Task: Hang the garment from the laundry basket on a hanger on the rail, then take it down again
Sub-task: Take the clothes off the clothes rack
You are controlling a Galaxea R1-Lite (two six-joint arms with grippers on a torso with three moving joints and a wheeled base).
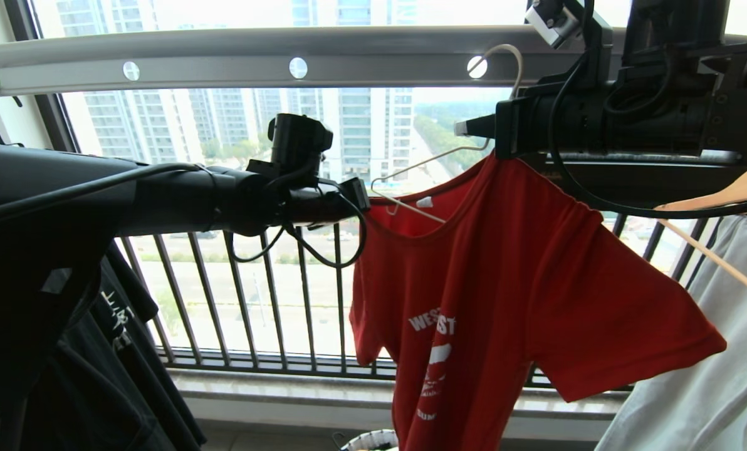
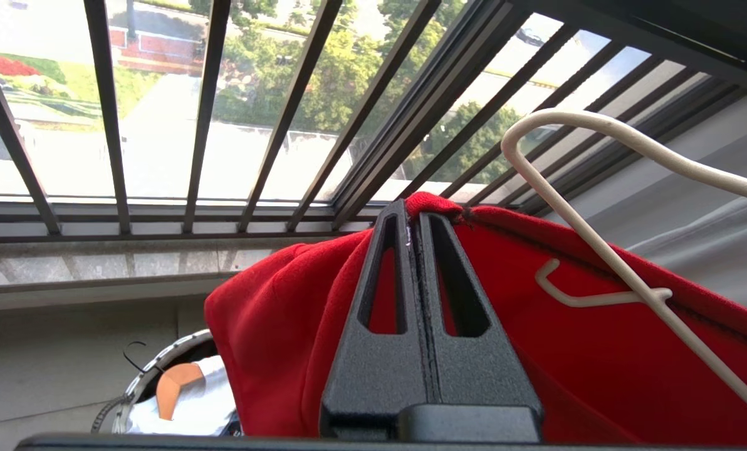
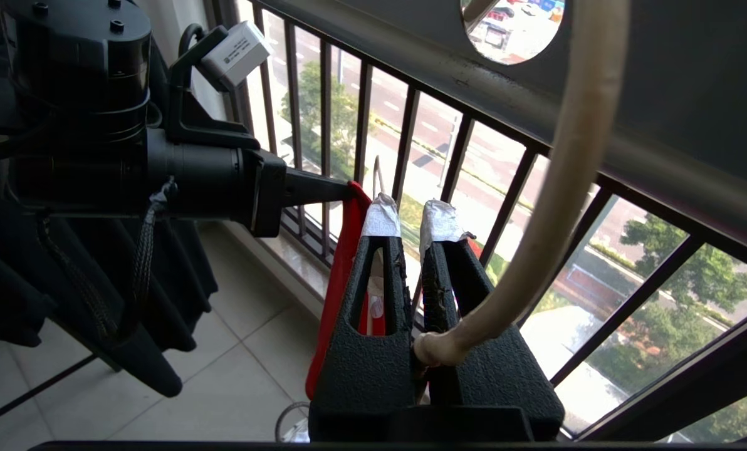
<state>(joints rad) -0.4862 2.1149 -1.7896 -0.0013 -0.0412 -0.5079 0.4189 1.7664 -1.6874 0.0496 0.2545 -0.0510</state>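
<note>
Garment (image 1: 505, 282): red T-shirt, draped on the hanger; the shoulder on the right arm's side is seated, the other side sags off the wire with the neckline pulled sideways.
Hanger (image 1: 411, 169): thin whitish wire, hook curving up at a hole in the rail (image 1: 223, 59); whether it is hooked in cannot be told.
Left gripper (image 2: 418, 216): jaws pinched fully together on a fold of red fabric at the collar edge, beside the bare wire arm of the hanger.
Right gripper (image 3: 411, 216): jaws nearly together, clamping the hanger's neck where hook meets shoulders, directly above the shirt.
Laundry basket (image 2: 160, 360): on the floor below the shirt, holding pale cloth.
Risk, slip: the pinch is thin; a tug may free the fabric and leave the shoulder undressed.
Risk, tilt: a sideways pull on the collar may rock the hanger in the right grip and slide the seated shoulder off.
Risk, snag: the wooden hanger (image 1: 724, 194) with the pale garment (image 1: 712, 376) hangs just beside the red sleeve.
</note>
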